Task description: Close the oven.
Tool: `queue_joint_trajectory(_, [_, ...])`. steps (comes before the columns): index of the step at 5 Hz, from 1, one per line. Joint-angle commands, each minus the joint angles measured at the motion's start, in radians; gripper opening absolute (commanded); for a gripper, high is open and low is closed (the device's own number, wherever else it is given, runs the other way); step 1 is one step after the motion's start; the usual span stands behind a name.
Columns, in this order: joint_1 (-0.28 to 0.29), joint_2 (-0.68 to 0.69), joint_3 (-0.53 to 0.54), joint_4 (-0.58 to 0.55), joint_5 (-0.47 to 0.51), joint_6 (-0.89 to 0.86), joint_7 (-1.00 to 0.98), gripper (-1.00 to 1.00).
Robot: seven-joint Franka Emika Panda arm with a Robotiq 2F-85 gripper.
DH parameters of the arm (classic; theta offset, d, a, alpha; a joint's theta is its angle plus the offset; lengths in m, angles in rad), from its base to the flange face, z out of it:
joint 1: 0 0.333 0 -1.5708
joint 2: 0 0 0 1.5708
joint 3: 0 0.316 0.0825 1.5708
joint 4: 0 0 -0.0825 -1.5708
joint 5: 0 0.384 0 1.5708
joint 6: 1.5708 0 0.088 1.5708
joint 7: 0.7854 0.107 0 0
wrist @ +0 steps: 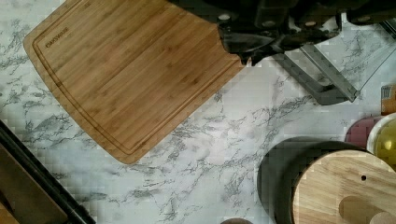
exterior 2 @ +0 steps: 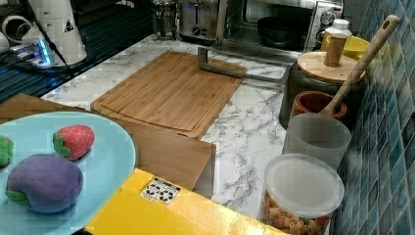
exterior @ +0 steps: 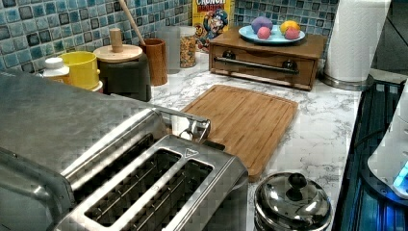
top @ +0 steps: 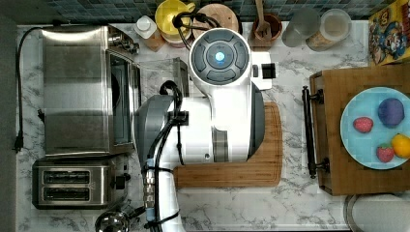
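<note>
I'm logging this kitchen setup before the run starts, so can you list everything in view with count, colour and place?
Oven: one, steel, top view's left, glass door dropped open.
Toaster: one, steel, two slots, beside the oven.
Cutting board: one, light wood, middle of the counter.
Pot lid: one, shiny steel, near the toaster.
Wooden box: one, brown, with a bar handle.
Plate: one, light blue, on the box, holding toy fruit: two red, one purple, one yellow.
Cereal box: one, yellow, by the tiled wall.
Yellow mug: one.
Dark canister: one, wooden lid.
Brown cup: one, holding a wooden spoon.
Clear containers: two, by the wall.
Paper towel roll: one, white.
Robot arm: one, white, over the cutting board.
</note>
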Motion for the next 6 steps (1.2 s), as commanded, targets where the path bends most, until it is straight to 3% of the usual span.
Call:
queue_joint_trajectory(1, [-0.016,0.071,0.003,0.057,0.092,-0.048,-0.163,-1.00])
queue_joint_trajectory(3, [-0.148,0.194,-0.051,0.003,0.301,0.049,-0.694,-1.00])
queue_joint_trajectory(4, [-0.199,0.212,-0.053,-0.023,0.426,0.107,-0.863,-1.00])
queue_joint_trajectory(5, [-0.231,0.223,-0.036,-0.056,0.570,0.122,-1.064,-1.00])
queue_joint_trajectory(6, [-0.231,0.226,0.017,-0.106,0.635,0.153,-1.188,-1.00])
